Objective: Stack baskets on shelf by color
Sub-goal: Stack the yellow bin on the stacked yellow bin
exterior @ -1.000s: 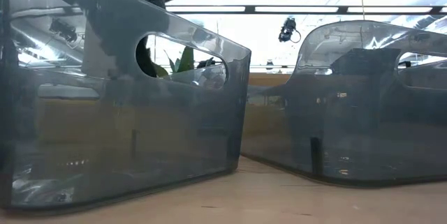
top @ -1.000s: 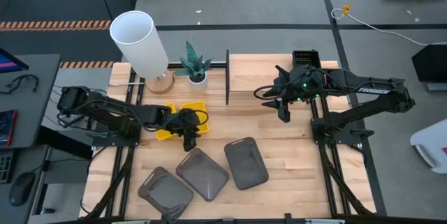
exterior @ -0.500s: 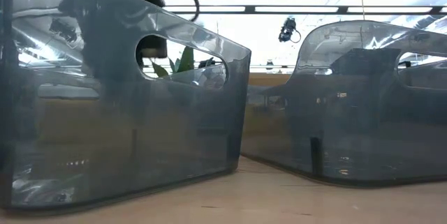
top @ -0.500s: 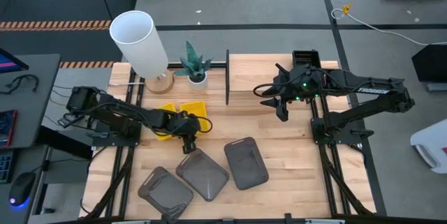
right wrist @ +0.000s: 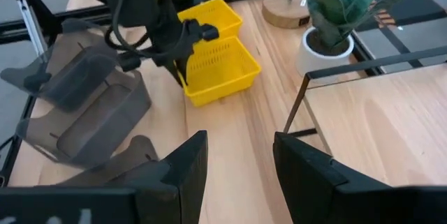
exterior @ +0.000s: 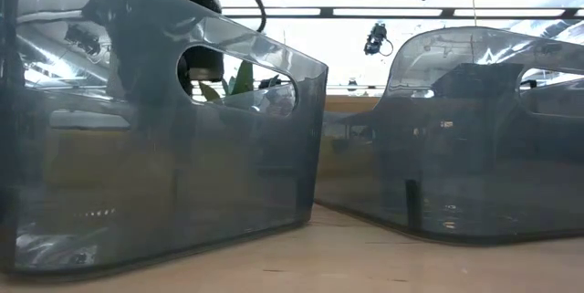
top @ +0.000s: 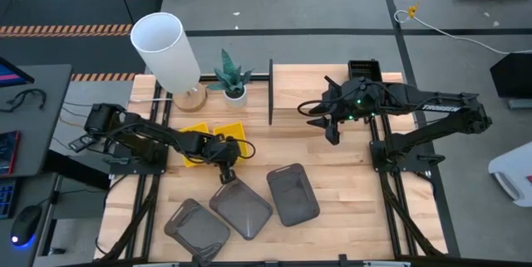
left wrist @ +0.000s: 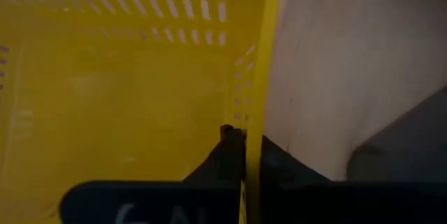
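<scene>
Yellow basket (left wrist: 126,77) wall is pinched between the closed left tool (left wrist: 241,151); right tool (right wrist: 237,158) hangs open

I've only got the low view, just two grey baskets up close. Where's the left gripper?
Observer: The left gripper is at a corner of a yellow basket, one finger inside its wall, one outside.
Operator: And the right one?
Observer: The right gripper hangs open over the table beside the shelf, holding nothing.
Operator: How many grey baskets are there?
Observer: Three grey baskets lie on the side away from the shelf.
</scene>
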You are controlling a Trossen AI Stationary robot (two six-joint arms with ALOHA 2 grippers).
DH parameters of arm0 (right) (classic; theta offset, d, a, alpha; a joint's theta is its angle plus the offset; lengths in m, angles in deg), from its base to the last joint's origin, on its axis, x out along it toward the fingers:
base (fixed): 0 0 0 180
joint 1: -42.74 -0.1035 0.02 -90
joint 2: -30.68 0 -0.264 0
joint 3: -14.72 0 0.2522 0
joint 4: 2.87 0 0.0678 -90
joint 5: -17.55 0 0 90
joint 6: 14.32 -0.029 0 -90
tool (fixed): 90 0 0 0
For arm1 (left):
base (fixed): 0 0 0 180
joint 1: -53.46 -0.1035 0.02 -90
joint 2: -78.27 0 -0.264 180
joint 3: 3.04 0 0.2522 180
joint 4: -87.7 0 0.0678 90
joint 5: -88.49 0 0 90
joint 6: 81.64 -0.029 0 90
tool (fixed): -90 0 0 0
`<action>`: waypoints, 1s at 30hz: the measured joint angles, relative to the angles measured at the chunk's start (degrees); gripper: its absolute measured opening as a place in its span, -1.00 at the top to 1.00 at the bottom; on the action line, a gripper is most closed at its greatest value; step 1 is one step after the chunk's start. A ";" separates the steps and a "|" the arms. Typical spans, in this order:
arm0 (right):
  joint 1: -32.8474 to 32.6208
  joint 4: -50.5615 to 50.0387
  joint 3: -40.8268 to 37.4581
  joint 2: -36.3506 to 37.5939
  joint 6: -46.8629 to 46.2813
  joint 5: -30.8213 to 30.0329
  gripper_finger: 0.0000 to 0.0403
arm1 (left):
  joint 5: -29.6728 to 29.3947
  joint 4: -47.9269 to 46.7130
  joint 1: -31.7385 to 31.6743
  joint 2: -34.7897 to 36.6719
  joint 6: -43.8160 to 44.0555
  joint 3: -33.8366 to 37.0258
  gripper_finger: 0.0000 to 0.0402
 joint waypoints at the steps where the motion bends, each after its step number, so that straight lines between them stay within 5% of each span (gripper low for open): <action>1: 0.00 0.47 0.03 -0.12 0.13 -0.01 0.17 | 0.15 -0.38 -0.02 0.06 -0.13 -0.30 0.95; 6: 0.00 0.25 0.02 -0.41 0.13 0.49 0.17 | 0.31 -2.03 -0.04 0.59 -0.25 -3.15 0.97; 30: 0.00 -0.07 0.02 -0.39 0.09 1.27 0.17 | -5.11 -37.97 -0.04 0.83 -1.83 -32.47 0.99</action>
